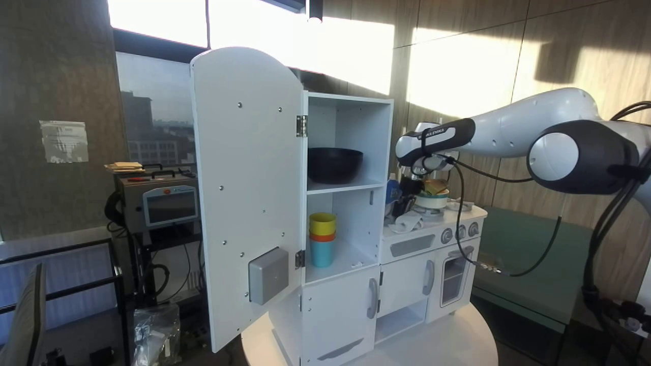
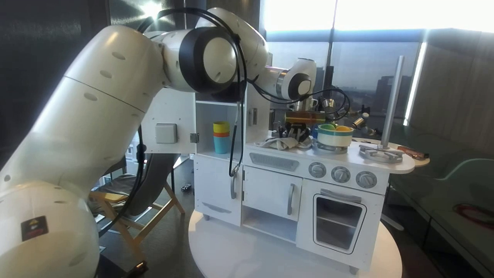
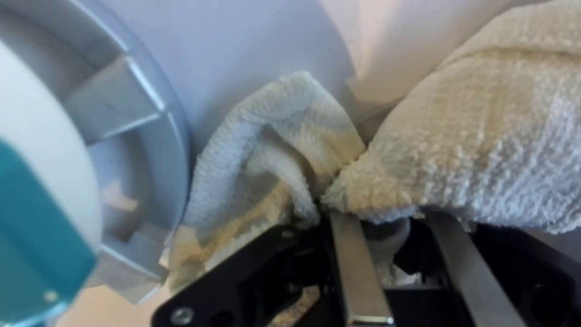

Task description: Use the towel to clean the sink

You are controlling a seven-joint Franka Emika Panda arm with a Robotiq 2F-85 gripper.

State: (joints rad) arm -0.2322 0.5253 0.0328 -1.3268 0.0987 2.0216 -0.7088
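A whitish towel [image 3: 476, 136] lies bunched on the white toy-kitchen counter; it shows in both exterior views [image 1: 408, 221] [image 2: 283, 143]. My gripper [image 3: 381, 222] points down into the towel. The towel folds rise on both sides of the fingers and gather between them, so the jaws look shut on it. The fingertips are hidden in the cloth. In both exterior views the black gripper [image 1: 402, 204] [image 2: 297, 135] is low over the counter and touches the towel. The sink cannot be made out; the towel and gripper cover that part of the counter.
A white and teal pot [image 2: 335, 138] with toy food stands on a grey burner [image 3: 122, 104] close beside the gripper. A metal post [image 2: 393, 100] rises from the far burner. A tall cabinet [image 1: 346, 96] with its door [image 1: 244, 178] open adjoins the counter. A blue bottle [image 1: 392, 190] stands behind.
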